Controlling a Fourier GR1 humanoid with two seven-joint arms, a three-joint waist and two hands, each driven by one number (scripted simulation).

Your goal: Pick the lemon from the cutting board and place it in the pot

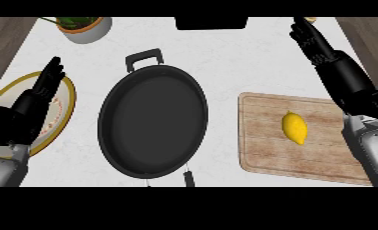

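Note:
A yellow lemon (295, 127) lies on the wooden cutting board (273, 149) at the right of the counter. A wide black pot (153, 121) with two handles sits in the middle, with nothing inside it. My right hand (311, 39) is open, fingers straight, raised beyond the board's far right corner and well away from the lemon. My left hand (38, 95) is open with fingers up at the left edge, over a plate.
A white plate with a yellow rim (65, 108) lies at the left under my left hand. A potted plant (85, 27) stands at the back left. A dark object (211, 22) sits at the back edge, behind the pot.

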